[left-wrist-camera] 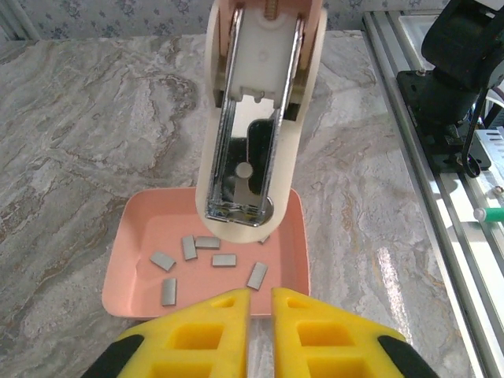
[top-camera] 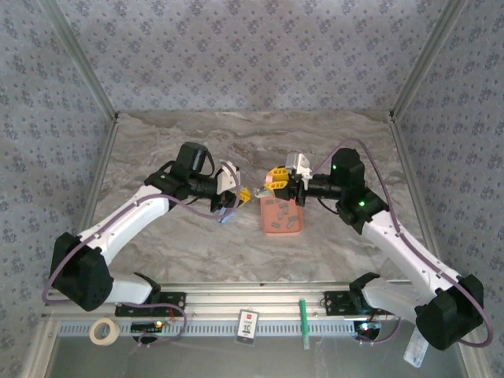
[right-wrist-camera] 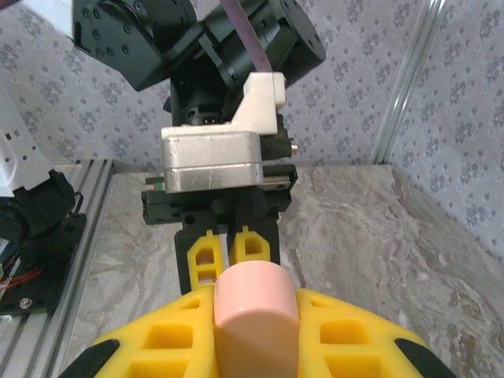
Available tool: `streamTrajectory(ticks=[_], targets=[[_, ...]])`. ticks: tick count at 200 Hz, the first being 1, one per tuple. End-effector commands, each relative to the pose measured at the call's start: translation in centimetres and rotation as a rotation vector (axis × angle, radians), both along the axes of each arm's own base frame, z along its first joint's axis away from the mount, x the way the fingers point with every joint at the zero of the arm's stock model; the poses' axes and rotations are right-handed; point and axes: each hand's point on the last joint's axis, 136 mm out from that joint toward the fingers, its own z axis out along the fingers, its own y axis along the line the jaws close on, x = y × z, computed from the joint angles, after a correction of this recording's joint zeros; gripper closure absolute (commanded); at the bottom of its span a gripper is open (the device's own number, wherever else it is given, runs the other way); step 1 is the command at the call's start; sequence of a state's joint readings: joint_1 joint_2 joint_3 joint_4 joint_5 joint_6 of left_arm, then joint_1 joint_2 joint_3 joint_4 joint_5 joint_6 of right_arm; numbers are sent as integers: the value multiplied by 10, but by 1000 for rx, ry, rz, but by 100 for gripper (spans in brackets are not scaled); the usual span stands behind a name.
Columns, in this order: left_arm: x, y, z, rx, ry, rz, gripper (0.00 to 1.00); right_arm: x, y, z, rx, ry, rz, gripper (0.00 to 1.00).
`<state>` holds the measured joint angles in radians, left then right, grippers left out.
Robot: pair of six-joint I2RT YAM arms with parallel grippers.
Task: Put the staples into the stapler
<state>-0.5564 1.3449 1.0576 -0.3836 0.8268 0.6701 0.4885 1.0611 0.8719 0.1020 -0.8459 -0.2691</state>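
Left pincer (left-wrist-camera: 261, 303) nearly closed, stapler (left-wrist-camera: 260, 102) held open

Its fingers stand almost together; they pinch nothing. Staples (left-wrist-camera: 224, 260) lie in the pink tray (left-wrist-camera: 126, 276), one partly hidden behind the stapler, which the right pincer (right-wrist-camera: 256, 303) clamps at the tray's far end.

At least six small grey metal staple strips (left-wrist-camera: 224, 260), one salmon-pink rectangular plastic tray (left-wrist-camera: 118, 272) and one pale plastic stapler (left-wrist-camera: 250, 150) are counted.

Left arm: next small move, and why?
Probably open the left tool and move forward to the stapler: its tips are shut, no strip visible between them, while the right tool holds the cream plastic mini stapler, silver rail exposed, above.
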Motion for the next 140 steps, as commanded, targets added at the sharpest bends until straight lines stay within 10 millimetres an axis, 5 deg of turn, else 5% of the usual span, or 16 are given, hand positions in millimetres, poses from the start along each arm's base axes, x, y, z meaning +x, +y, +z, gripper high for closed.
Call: streamTrajectory(ticks=[1,60,140], targets=[[-1,-3,6,-29,-10,-16,81,-2,2,7,46,-1,20,89],[-9,1,35,-81,-56,-5,47,-2,2,-9,2,39,28,89],[-18,-19,49,-97,-58,-81,42,-8,17,-9,-3,49,102,88]])
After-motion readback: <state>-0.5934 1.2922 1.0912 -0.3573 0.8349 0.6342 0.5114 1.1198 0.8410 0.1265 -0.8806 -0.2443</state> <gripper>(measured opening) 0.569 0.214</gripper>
